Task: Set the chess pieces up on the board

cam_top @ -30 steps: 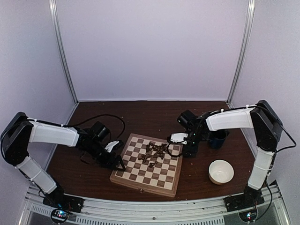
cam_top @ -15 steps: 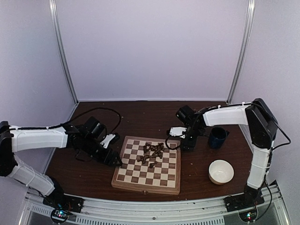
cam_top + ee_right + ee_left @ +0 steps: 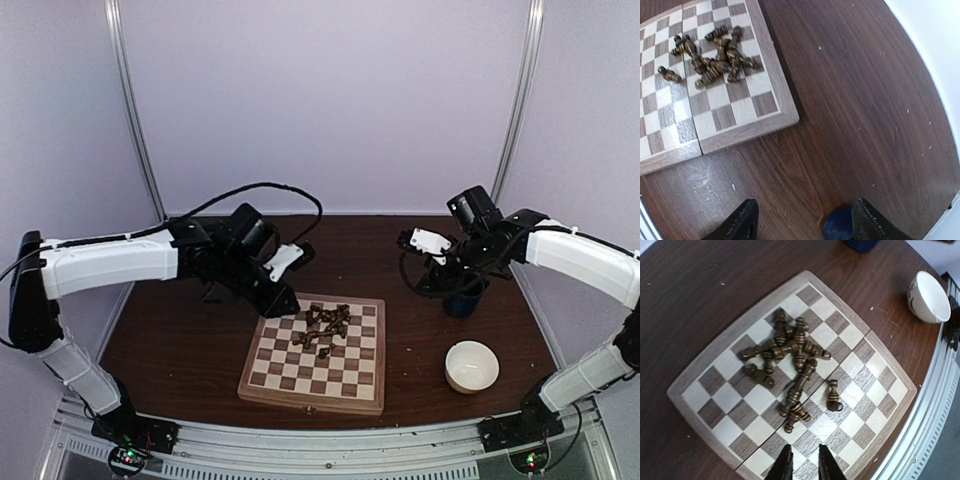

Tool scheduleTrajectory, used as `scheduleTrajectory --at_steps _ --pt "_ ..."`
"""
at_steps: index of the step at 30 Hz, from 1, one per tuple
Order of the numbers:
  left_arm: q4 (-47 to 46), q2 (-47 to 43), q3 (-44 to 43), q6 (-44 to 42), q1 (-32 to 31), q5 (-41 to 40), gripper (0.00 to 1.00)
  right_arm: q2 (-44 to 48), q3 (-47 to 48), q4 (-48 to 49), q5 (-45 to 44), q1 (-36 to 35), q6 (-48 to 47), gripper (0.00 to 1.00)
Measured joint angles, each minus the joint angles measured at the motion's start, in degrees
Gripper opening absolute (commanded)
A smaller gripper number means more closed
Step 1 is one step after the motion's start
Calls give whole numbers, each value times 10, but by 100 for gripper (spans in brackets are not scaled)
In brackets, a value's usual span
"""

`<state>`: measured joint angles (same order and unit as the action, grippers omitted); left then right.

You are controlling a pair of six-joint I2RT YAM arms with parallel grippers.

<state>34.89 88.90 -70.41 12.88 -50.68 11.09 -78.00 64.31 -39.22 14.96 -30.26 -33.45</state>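
The board (image 3: pixel 310 398) lies square on the dark table. Several dark chess pieces (image 3: pixel 326 327) lie toppled in a heap on its far half. My left gripper (image 3: pixel 284 300) hovers over the board's far left corner. In the left wrist view its fingers stand nearly shut (image 3: pixel 802 462) with nothing between them, above squares short of the heap (image 3: pixel 790 352) and one stray piece (image 3: pixel 834 397). My right gripper (image 3: pixel 433 283) hangs open off the board's right side. The right wrist view shows it (image 3: pixel 805 220) wide over bare table, the board (image 3: pixel 740 131) and pieces (image 3: pixel 715 55) farther off.
A dark blue mug (image 3: pixel 465 297) stands right of the board, just beside my right gripper's finger (image 3: pixel 840 227). A white bowl (image 3: pixel 471 365) sits at the near right (image 3: pixel 930 297). Metal rails run along the table's near edge.
The board went from skewed to square. Both arms rose away from its sides: the left to the far left corner, its jaws narrowing; the right swung back beside the mug.
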Motion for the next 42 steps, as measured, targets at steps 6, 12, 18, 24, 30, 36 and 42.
scheduleTrajectory --at_steps 6,12,18,24,30,36,42 --pt "45 140 -85 -9 -88 -41 27 -1 -54 17 50 70 17 64" --pt "90 195 -132 -5 -133 -100 25 18 -62 41 73 74 19 64" --pt "106 201 -150 3 -130 -119 22 18 -63 48 85 74 18 64" --pt "113 226 -158 6 -130 -105 22 18 -66 52 86 74 18 64" --pt "130 242 -168 7 -130 -102 16 18 -66 55 86 74 17 64" --pt "132 247 -173 7 -130 -100 15 18 -66 56 86 74 17 64" --pt "132 256 -175 9 -130 -99 8 18 -66 56 86 74 17 64"
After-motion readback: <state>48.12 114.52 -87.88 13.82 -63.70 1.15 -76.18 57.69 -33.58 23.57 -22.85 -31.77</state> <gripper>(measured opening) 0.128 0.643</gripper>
